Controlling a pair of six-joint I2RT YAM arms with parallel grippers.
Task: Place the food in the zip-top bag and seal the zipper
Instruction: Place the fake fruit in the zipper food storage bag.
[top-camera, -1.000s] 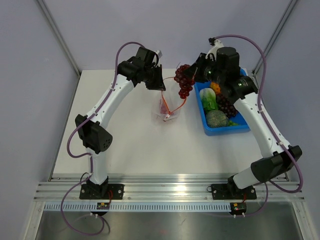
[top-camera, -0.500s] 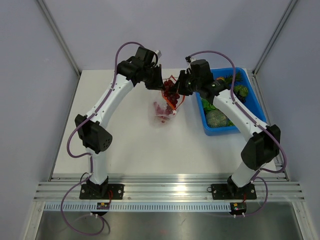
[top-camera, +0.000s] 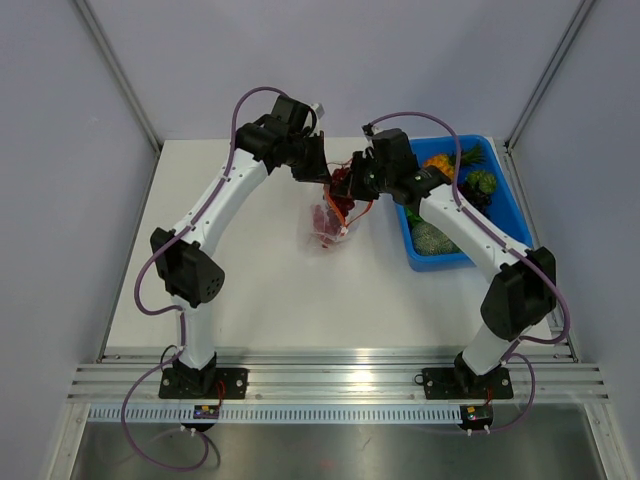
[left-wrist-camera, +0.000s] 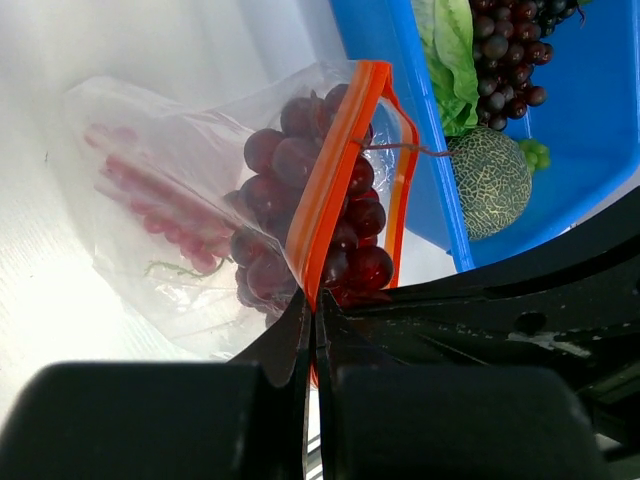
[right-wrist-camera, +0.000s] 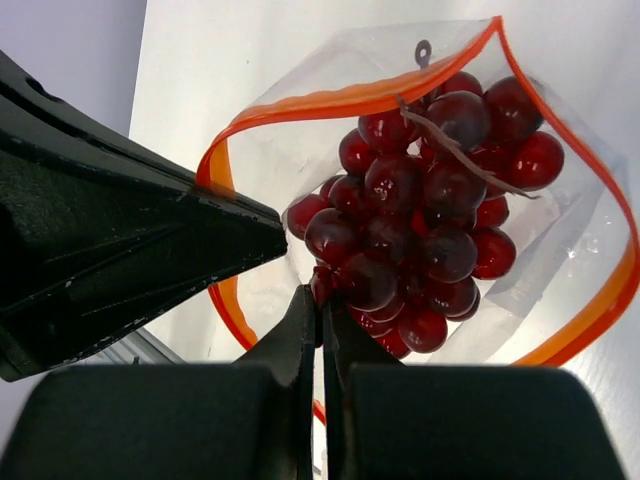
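The clear zip-top bag (top-camera: 325, 222) hangs over the table with its mouth held wide. My left gripper (left-wrist-camera: 312, 300) is shut on the orange-red zipper (left-wrist-camera: 335, 170) at one side of the mouth. My right gripper (right-wrist-camera: 320, 290) is shut on the top of a dark red grape bunch (right-wrist-camera: 430, 220), which hangs inside the loop of the zipper (right-wrist-camera: 340, 100). In the left wrist view the grapes (left-wrist-camera: 300, 160) show through the bag wall (left-wrist-camera: 150, 130), above a red-pink piece of food (left-wrist-camera: 150, 190) low in the bag. Seen from above, the two grippers (top-camera: 322, 175) (top-camera: 347, 188) meet over the bag.
A blue bin (top-camera: 455, 262) stands at the right of the bag with more food: a netted green melon (left-wrist-camera: 495, 185), a leafy green piece (left-wrist-camera: 450, 50) and another grape bunch (left-wrist-camera: 510, 50). The left gripper's black finger (right-wrist-camera: 130, 220) is close beside the bag mouth.
My right arm has swung left from over the bin, carrying the grape bunch, and lowered it into the bag's mouth. The left arm has held the bag still.
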